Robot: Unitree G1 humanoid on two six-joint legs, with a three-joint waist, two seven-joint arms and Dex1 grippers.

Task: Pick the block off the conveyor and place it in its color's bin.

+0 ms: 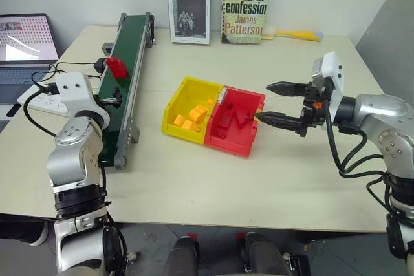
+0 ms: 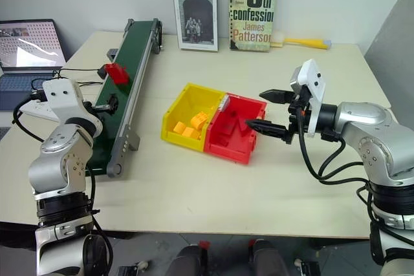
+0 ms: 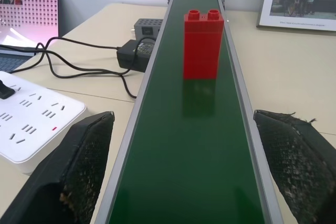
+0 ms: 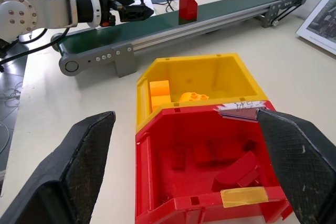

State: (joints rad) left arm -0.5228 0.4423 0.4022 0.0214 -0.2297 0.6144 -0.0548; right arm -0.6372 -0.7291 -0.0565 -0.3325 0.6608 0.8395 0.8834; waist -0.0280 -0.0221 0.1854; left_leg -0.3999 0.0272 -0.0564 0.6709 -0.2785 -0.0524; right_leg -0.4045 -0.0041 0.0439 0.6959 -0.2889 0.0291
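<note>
Head view: red block (image 1: 117,67) stands upright on the conveyor (image 1: 131,56), far along the belt beyond my left tool (image 1: 111,99), not yet picked. Left wrist view: my fingers (image 3: 79,166) spread wide astride the belt, block ahead, untouched. Right wrist view: my right tool (image 4: 184,171) gapes wide and empty over the red bin (image 4: 210,203), which already holds red bricks. Grasp, carry and drop all remain, I judge.

- left book (image 1: 188,4): cover reads "GRAPHIC DESIGN"
- right book (image 1: 246,3): cover reads "8th confession", "James Patterson"; small line at the top unreadable
</note>
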